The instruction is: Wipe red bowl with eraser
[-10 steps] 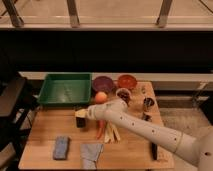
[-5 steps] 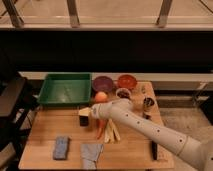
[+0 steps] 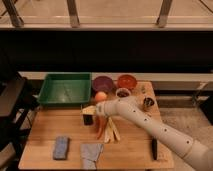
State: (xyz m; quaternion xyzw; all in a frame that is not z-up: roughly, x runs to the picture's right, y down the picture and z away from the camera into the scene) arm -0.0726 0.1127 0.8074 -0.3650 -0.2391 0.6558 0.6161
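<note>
1. The gripper [image 3: 89, 113] hung over the middle of the bench [image 3: 45, 131], and its fingers were closed on the eraser [image 3: 88, 120].
2. The eraser showed as a dark block just below the fingers. Its long axis looked roughly upright, with the free end pointing down at the bench and the top hidden in the grip. I could not tell whether it touched the wood.
3. An orange fruit [image 3: 101, 96] sat near the fingers, up and to the right.
4. The red bowl [image 3: 127, 81] stood well apart from the fingers, farther up and right at the back edge. A purple bowl [image 3: 103, 83] sat beside it on the nearer side, and a clear cup [image 3: 122, 93] stood just in front.
5. To do this step well, the eraser probably needed carrying high over the fruit and cup and past the purple bowl. It could then be lowered free end first into the red bowl and rubbed lightly, so the bowl did not slide or tip.
</note>
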